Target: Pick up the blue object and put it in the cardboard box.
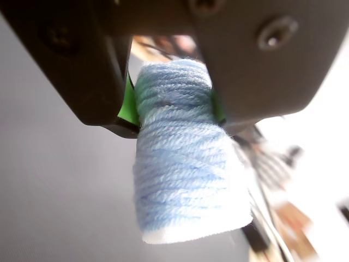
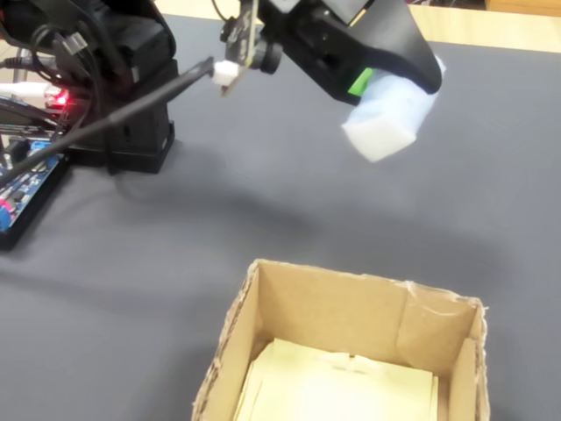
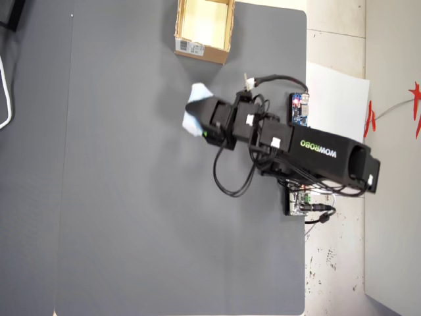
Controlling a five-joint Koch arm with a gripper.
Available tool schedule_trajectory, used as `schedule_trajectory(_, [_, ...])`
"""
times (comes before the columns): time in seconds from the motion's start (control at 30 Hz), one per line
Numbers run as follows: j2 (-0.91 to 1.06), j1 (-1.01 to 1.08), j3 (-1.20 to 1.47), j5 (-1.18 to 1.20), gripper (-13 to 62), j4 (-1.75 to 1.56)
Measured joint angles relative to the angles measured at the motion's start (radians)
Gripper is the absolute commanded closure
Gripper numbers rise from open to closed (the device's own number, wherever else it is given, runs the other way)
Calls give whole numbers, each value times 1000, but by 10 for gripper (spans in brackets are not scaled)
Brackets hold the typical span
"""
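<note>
Wrist view: you have the blue object (image 1: 182, 169) clamped between the two dark jaws of the gripper (image 1: 173, 103), green pads pressing in on either side of its upper part, and its long axis runs down and away from the jaws, so most of the block hangs free below the grip (it reads as pale blue yarn-like texture here, with a white end face at the bottom). Nothing of the box shows in this view, just grey table (image 1: 54, 191) and bright clutter behind. Fixed view: the gripper (image 2: 390, 83) holds the object (image 2: 390, 118) in the air, clear of the table (image 2: 219, 228), and the box (image 2: 351, 333) sits open-topped toward the bottom of the frame, well apart from the block and below it in the picture. Its pale yellowish floor is visible and looks free of other things. Overhead view: the object (image 3: 195, 110) pokes out past the gripper (image 3: 205, 122) toward the top of the frame, and the box (image 3: 200, 51) lies farther that same way, near the table's top edge. So, as I judge it, your carry should continue along the line the block already points, until the hanging end clears the near cardboard wall before you let go.
</note>
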Motion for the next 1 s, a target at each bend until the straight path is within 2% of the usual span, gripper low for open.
schedule_trajectory(0.13, [-6, 101, -6, -91, 371, -14])
schedule_trajectory(0.3, [-146, 244, -170, -184, 371, -14])
schedule_trajectory(0.6, [-380, 422, -362, -195, 371, -15])
schedule_trajectory(0.87, [-476, 495, -388, -193, 366, -60])
schedule_trajectory(0.93, [-489, 505, -388, -192, 273, -74])
schedule_trajectory(1.0, [-494, 508, -388, -187, 233, -77])
